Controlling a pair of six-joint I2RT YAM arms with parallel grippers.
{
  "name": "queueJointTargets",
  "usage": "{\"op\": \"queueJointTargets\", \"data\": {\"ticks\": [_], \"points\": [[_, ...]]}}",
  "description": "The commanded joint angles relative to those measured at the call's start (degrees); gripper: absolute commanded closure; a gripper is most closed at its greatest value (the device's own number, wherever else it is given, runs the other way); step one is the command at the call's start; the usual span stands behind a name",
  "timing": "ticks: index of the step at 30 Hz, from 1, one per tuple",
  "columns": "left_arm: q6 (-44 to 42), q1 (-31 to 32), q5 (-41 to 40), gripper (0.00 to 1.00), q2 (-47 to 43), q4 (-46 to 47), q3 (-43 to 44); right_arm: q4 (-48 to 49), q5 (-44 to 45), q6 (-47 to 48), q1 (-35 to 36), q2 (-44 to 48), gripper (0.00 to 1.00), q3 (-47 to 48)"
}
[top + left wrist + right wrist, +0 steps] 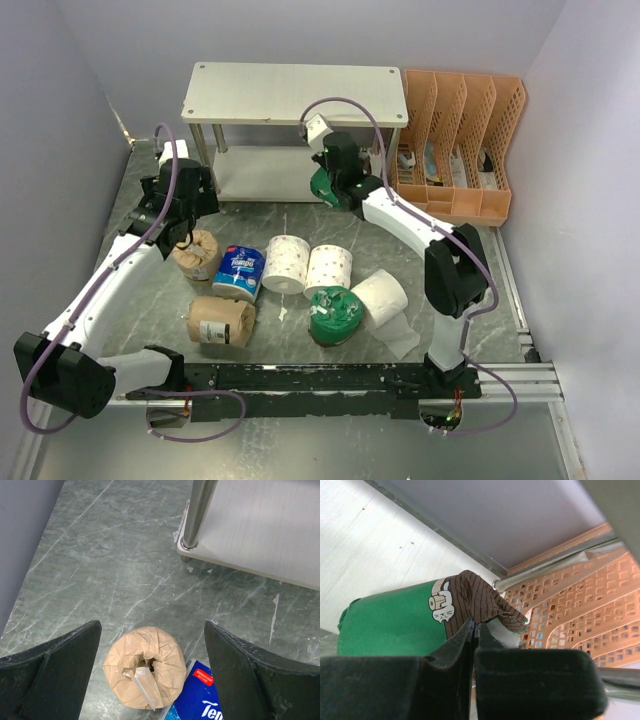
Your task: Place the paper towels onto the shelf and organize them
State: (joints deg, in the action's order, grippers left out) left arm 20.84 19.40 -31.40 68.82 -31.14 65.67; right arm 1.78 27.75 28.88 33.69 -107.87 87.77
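The shelf [300,90] stands at the back centre. My right gripper [330,178] is shut on the brown twisted wrapper end of a green roll [318,187] and holds it at the lower board's front right; in the right wrist view the roll [395,625] hangs from the closed fingertips [470,630]. My left gripper [186,225] is open and empty just above an upright tan-wrapped roll [197,255]; in its wrist view that roll [145,667] sits between the spread fingers [65,655], touching the blue-wrapped roll [200,700].
On the table lie the blue roll [240,272], two dotted white rolls [287,263] [328,268], a partly unrolled plain white roll [380,295], a second green roll [335,315] and a tan roll on its side [220,320]. An orange file organizer [460,140] stands right of the shelf.
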Motion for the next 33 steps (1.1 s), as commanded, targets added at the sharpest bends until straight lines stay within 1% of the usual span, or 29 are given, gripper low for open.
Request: {"op": "queueJointTargets", "data": {"ticks": [1,3,6,7,11,17,23,25,26,27,30,33], "points": [[-0.1,-0.5,1.3,0.05,0.8,0.7,0.6,-3.7,-2.5,-7.3,0.8,5.2,1.0,-0.9],[-0.1,-0.7,1.4,0.05,0.9,0.7,0.7,-6.5,-5.8,-12.7,1.7,9.3,1.0,-4.1],[-0.1,-0.8,1.9,0.05,1.0,0.8,0.7,-7.7,-9.9,-16.4,3.4,13.7,1.0,-10.8],[-0.1,-0.8,2.1,0.05,1.0,0.8,0.7,-7.9,-9.4,-16.7,4.2,14.6,1.0,-12.9],[-0.1,-0.8,2.8,0.05,1.1,0.7,0.8,-5.0,-2.4,-16.7,7.3,16.7,1.0,-19.9],[-0.1,-0.8,3.3,0.05,1.2,0.9,0.6,-6.9,-3.5,-20.3,8.0,17.5,1.0,-23.4],[-0.1,-0.8,3.7,0.05,1.5,0.8,0.6,-9.1,-12.5,-25.3,8.1,18.6,1.0,-24.2],[-0.1,-0.8,3.9,0.05,1.5,1.0,0.7,-8.4,-14.3,-26.6,8.2,19.2,0.88,-25.2],[-0.1,-0.8,4.0,0.05,1.5,1.0,0.7,-7.2,-15.1,-26.8,8.3,19.8,0.81,-26.0],[-0.1,-0.8,4.1,0.05,1.6,0.9,0.7,-6.4,-15.5,-26.9,8.2,20.3,0.76,-26.8],[-0.1,-0.8,4.5,0.05,1.9,0.9,0.7,-4.8,-16.4,-26.7,8.1,21.2,0.68,-28.2],[-0.1,-0.8,4.8,0.05,2.0,1.0,0.8,-5.0,-17.9,-26.5,7.5,20.3,0.64,-27.8]]}}
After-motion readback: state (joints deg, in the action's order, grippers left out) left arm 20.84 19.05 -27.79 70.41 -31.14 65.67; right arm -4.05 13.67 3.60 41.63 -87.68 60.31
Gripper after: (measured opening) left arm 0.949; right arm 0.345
